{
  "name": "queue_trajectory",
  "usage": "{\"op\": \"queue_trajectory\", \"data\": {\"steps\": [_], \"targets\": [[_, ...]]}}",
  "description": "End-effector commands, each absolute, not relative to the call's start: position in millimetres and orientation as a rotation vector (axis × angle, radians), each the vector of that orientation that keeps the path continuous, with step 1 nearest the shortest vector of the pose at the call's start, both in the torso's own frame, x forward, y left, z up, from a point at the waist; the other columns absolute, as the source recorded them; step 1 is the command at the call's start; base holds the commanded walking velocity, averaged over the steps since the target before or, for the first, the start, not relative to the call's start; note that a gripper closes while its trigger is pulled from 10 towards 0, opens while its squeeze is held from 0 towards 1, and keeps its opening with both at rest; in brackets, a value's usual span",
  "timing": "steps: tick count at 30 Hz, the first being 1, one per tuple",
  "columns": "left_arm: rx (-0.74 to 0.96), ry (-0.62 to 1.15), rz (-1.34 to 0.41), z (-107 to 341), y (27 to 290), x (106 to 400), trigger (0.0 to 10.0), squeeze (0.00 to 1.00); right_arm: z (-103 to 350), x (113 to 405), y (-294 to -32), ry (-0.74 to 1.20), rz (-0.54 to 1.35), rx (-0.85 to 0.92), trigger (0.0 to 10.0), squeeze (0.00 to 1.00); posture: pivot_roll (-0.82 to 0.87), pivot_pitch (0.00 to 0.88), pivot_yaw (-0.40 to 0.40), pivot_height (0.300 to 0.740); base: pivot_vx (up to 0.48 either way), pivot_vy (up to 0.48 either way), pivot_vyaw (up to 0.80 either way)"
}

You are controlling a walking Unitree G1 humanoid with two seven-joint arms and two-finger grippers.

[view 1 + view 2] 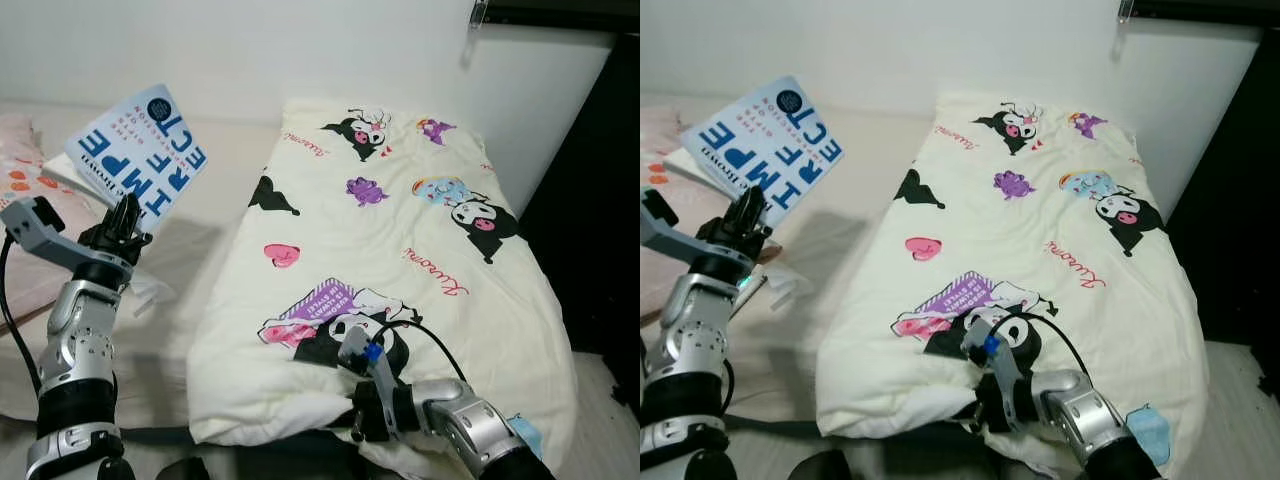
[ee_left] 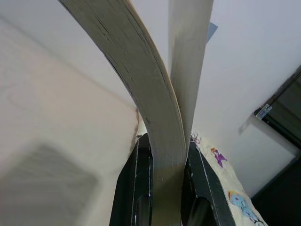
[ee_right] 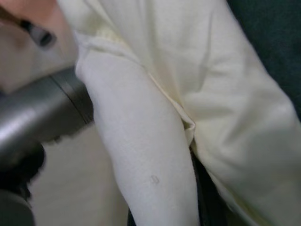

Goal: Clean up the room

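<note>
Two arms are raised over the bed [image 1: 215, 215]. The left arm is held upright at the bed's left side, and its left hand [image 1: 122, 222] is clenched on the lower edge of a blue-and-white book [image 1: 140, 152], lifted tilted above the sheet. The right arm is stretched low, its right hand [image 1: 362, 412] pinching the near hem of the cartoon-printed quilt [image 1: 400, 250].

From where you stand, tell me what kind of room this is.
Most likely a bedroom. A bed fills the view, with a cream cartoon-print blanket spread on it and a pink pillow at its left side. The left gripper holds a book above the bed.
</note>
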State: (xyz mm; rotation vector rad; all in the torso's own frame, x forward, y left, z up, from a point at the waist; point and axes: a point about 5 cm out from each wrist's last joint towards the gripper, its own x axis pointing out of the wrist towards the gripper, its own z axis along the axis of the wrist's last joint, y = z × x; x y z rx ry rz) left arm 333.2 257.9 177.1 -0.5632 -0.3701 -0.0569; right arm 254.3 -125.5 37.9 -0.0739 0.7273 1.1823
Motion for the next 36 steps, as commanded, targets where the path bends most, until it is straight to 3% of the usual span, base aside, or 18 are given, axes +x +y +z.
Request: {"op": "queue_trajectory", "data": {"steps": [1,7,8,11,15,25,30,31,32,33,34,35,36], "targets": [[-0.532,-0.386,-0.067,178.3,254.1,331.7,10.0,0.00,29.8,248.9,-136.6,0.774,1.148,-0.137,10.0,0.00,-0.01,0.026,-0.061,0.465,0.000,0.000,0.00],[-0.520,-0.356,-0.088,172.0,244.6,333.8,10.0,0.00,26.6,250.3,-144.1,0.775,1.077,-0.123,10.0,0.03,-0.02,0.027,-0.058,0.465,0.000,0.000,0.00],[-0.518,-0.351,-0.093,171.1,242.5,334.3,10.0,0.00,30.6,245.1,-140.5,0.766,1.136,-0.088,10.0,1.00,-0.02,0.027,-0.057,0.465,0.000,0.000,0.00],[-0.505,-0.343,-0.107,170.6,237.4,335.2,10.0,0.00,48.5,232.3,-125.8,0.707,1.294,0.042,10.0,1.00,-0.02,0.026,-0.059,0.465,0.000,0.000,0.00],[-0.495,-0.344,-0.104,170.6,236.8,335.4,10.0,0.00,58.1,218.4,-124.6,0.721,1.405,0.068,10.0,1.00,-0.02,0.022,-0.061,0.465,0.000,0.000,0.00],[-0.455,-0.346,-0.091,171.6,242.2,336.4,10.0,0.00,97.9,203.6,-125.6,0.626,1.533,0.118,10.0,1.00,-0.03,0.013,-0.062,0.465,0.000,0.000,0.00],[-0.439,-0.347,-0.123,173.9,241.2,337.2,10.0,0.00,125.5,214.9,-126.5,0.461,1.487,0.252,10.0,1.00,-0.04,0.012,-0.067,0.465,0.000,0.000,0.00],[-0.453,-0.343,-0.164,174.9,239.7,337.0,10.0,0.00,136.6,235.7,-132.2,0.347,1.357,0.297,10.0,1.00,-0.04,0.011,-0.066,0.465,0.000,0.000,0.00],[-0.453,-0.343,-0.164,174.9,239.7,337.0,10.0,0.00,136.6,235.7,-132.2,0.347,1.357,0.297,10.0,1.00,-0.04,0.011,-0.066,0.465,0.000,0.000,0.00],[-0.481,-0.335,-0.281,177.2,234.6,333.9,10.0,0.00,146.6,258.8,-143.1,0.236,1.196,0.317,10.0,1.00,-0.04,0.011,-0.065,0.465,0.000,0.000,0.00],[-0.481,-0.335,-0.281,177.2,234.6,333.9,10.0,0.00,146.6,258.8,-143.1,0.236,1.196,0.317,10.0,1.00,-0.04,0.011,-0.065,0.465,0.000,0.000,0.00],[-0.486,-0.329,-0.420,180.2,228.4,328.2,10.0,0.00,153.8,275.5,-154.1,0.170,1.066,0.357,10.0,0.87,-0.04,0.011,-0.066,0.465,0.000,0.000,0.00],[-0.450,-0.331,-0.578,184.4,223.1,318.3,10.0,0.00,159.5,286.7,-164.3,0.125,0.971,0.377,10.0,0.00,-0.04,0.010,-0.068,0.465,0.000,0.000,0.00]]}}
